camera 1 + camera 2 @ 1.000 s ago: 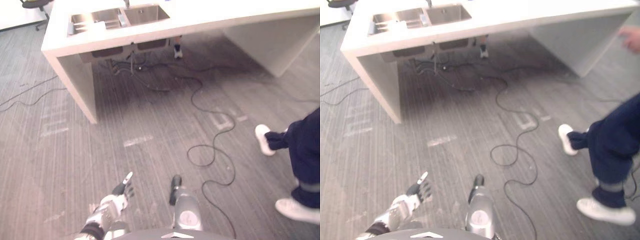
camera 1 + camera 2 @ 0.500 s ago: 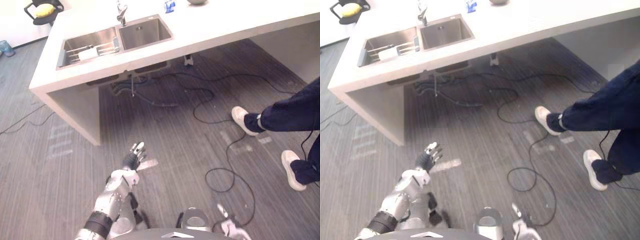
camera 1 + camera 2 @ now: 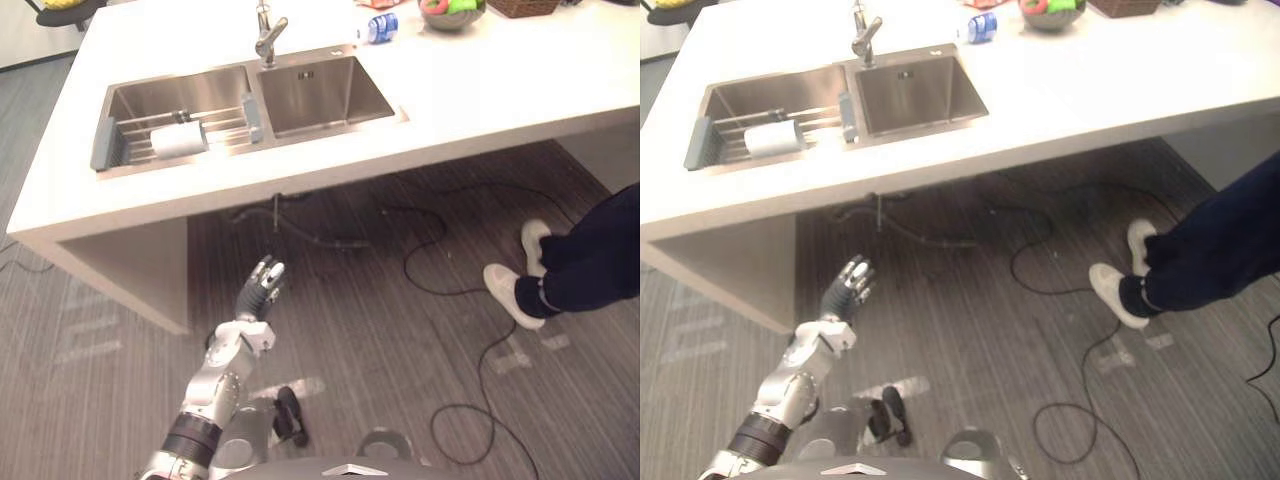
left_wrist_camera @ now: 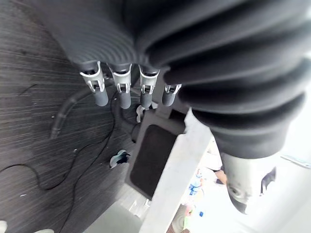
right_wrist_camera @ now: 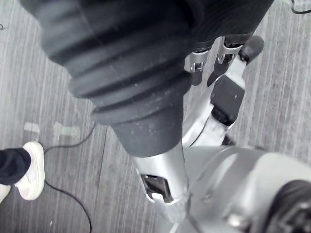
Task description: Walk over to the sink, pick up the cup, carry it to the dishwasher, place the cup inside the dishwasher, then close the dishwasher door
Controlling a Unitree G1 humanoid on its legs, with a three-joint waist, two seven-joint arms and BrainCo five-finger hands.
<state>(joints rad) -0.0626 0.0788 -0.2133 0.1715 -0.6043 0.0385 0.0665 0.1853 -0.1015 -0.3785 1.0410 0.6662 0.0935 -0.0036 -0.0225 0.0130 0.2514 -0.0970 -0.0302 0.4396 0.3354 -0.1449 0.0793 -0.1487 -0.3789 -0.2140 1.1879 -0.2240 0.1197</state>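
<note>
The left robot hand (image 3: pixel 260 292) hangs over the striped grey floor (image 3: pixel 380 340), fingers straight, holding nothing. The right robot hand (image 5: pixel 163 187) is low over the floor, its fingers open, holding nothing. Open floor runs ahead to the front edge of the white worktop (image 3: pixel 330 185), with a person's legs (image 3: pixel 585 265) to the right. Beyond that edge, the white cup (image 3: pixel 180 140) lies sideways on the rack (image 3: pixel 225 120) in the left basin of the sink (image 3: pixel 330 95).

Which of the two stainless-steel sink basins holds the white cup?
The left basin, the one fitted with a rack: the white cup lies on its side there. The right basin, by the tap, looks empty.
</note>
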